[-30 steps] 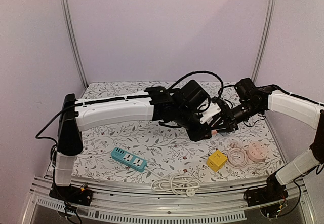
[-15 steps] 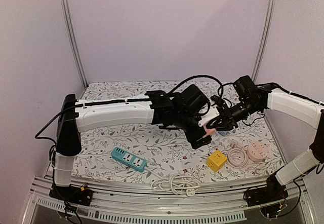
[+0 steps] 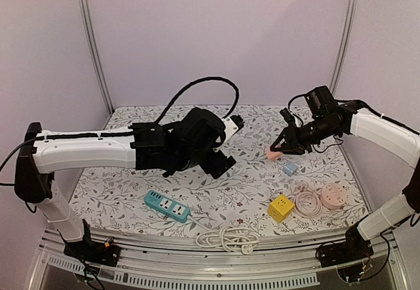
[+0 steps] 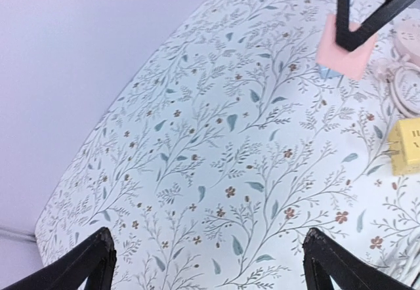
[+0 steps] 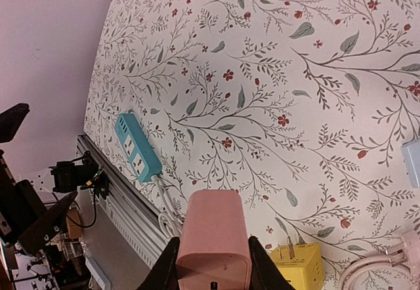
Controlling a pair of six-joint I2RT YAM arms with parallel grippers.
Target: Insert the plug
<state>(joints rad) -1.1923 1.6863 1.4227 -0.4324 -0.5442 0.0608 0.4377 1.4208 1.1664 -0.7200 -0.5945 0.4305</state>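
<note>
Two arms: right gripper [image 3: 279, 151] pinches plug [image 5: 213, 234] aloft; left gripper [image 4: 207, 241] spread, empty.
Mid-carry, it seems; next, likely align plug over strip [image 3: 167, 205].

Left arm [image 3: 98, 149] and right arm [image 3: 384, 132]: white shells, black joints. A black cable [image 3: 197, 82] arcs at the left gripper's [image 3: 228, 142] 11 o'clock.
</note>
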